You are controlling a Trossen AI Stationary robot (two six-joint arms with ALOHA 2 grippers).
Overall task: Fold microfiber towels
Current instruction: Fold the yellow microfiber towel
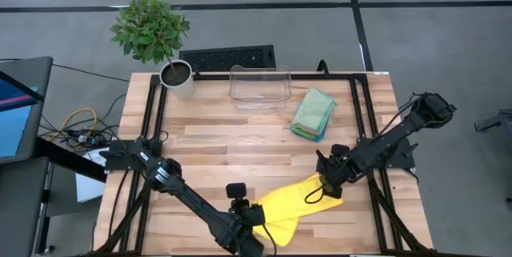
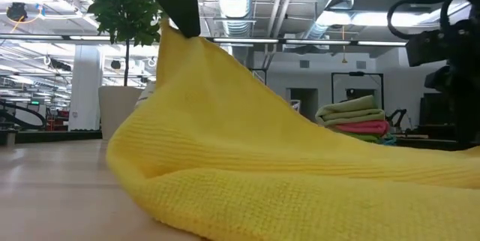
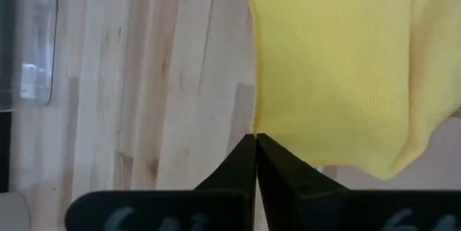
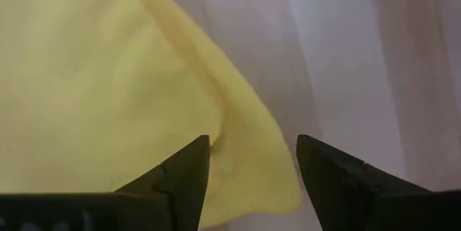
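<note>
The yellow towel [image 1: 300,203] lies at the lower centre of the desk [image 1: 216,141]. The left gripper [image 3: 256,139] has its fingers clenched on the towel's edge, lifting it; the right gripper [image 4: 252,160] hangs over the opposite corner, fingers released and apart, the cloth beneath them.

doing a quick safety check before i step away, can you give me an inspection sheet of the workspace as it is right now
surface: pale wooden plank table in a black frame, no spills seen
job's things: yellow microfiber towel on the near edge, one corner lifted; stack of folded green, pink and blue towels at the back right
clutter: clear plastic bin, looks empty; potted green plant at the back left corner
grippers: left gripper shut on the yellow towel's corner; right gripper open over the towel's other end
cables: yellow and dark cables on the floor left of the table
surroundings: black keyboard behind the table; no person seen
</note>
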